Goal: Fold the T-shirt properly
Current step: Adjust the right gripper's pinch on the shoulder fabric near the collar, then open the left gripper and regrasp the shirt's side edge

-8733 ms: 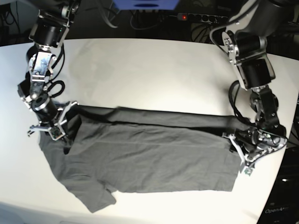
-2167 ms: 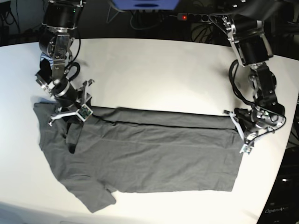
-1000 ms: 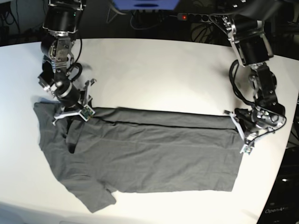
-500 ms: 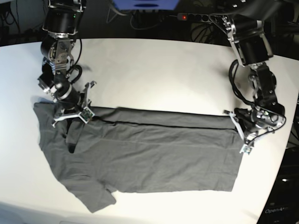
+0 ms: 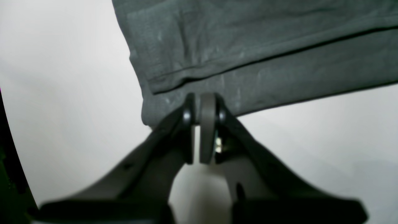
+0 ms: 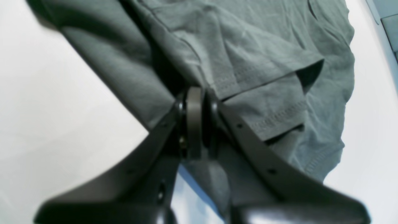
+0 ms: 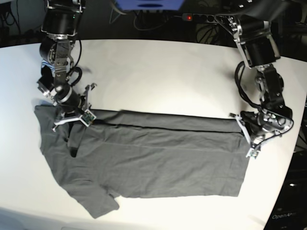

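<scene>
T-shirt [image 7: 148, 158] edge between both jaws

Both wrist views cut off the T-shirt [image 5: 248, 46]; the blurred left claw [image 5: 200, 112] hides part of its folded edge.

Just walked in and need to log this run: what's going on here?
A two-armed robot is folding a dark grey T-shirt spread on a white table. One long edge is already turned over. The left gripper is shut on the hem corner, and the right gripper is shut on fabric at the sleeve end. Both pinch the same folded edge, low at the table.
</scene>
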Action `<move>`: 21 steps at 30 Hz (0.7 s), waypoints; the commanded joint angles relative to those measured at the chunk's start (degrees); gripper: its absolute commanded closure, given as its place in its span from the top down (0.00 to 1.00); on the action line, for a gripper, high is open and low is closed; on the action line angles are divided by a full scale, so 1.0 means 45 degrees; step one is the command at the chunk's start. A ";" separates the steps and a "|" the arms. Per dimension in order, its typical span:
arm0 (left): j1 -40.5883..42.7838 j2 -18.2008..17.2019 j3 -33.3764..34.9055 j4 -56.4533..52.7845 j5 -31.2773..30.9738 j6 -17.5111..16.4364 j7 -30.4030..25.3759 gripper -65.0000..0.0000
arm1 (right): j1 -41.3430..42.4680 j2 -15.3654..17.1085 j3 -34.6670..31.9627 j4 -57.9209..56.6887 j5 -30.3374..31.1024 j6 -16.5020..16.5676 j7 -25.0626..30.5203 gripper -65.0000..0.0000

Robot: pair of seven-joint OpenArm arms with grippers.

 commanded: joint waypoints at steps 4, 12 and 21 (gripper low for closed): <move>-0.0322 -0.0121 0.0000 0.0275 -0.0080 0.0055 -0.0229 0.06 | 0.0236 0.0110 0.0032 0.0170 0.0143 -0.0109 0.0220 0.02; -0.0361 -0.0356 -0.0059 0.0686 0.0018 0.0055 -0.0229 0.34 | 0.0236 0.0110 0.0032 0.0170 0.0143 -0.0109 0.0220 0.02; -0.0459 -0.0395 0.0000 0.2034 0.0545 0.0055 -0.0131 0.49 | 0.0236 0.0110 0.0032 0.0170 0.0143 -0.0109 0.0220 0.02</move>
